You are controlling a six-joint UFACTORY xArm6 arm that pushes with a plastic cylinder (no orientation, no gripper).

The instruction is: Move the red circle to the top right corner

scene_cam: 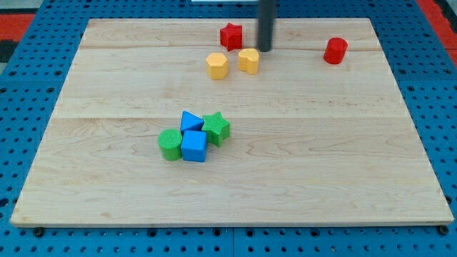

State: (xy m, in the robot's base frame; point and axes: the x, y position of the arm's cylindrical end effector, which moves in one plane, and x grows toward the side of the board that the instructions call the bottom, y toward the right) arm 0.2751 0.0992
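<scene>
On the wooden board (235, 193), a cluster of four blocks sits a little toward the view's left of the middle: a green round block (170, 144) farthest left; touching it, a blue cube (194, 146); just behind that, a blue triangular block (191, 121); and on the cluster's right side, a green star (216, 128) touching the blue ones. Nearer the top edge, a yellow hexagon-like block (217, 66) stands just beside a second yellow block (248, 61), whose shape I cannot make out clearly; just above and between them, close to the top edge, is a red star (230, 36). My tip (265, 50) comes down just right of the red star and just above the second yellow block, whether touching either I cannot tell; the arm carries only this rod, with no pincer to open or close. The red circle (335, 51) stands alone near the top edge, well right of my tip, short of the top right corner.
</scene>
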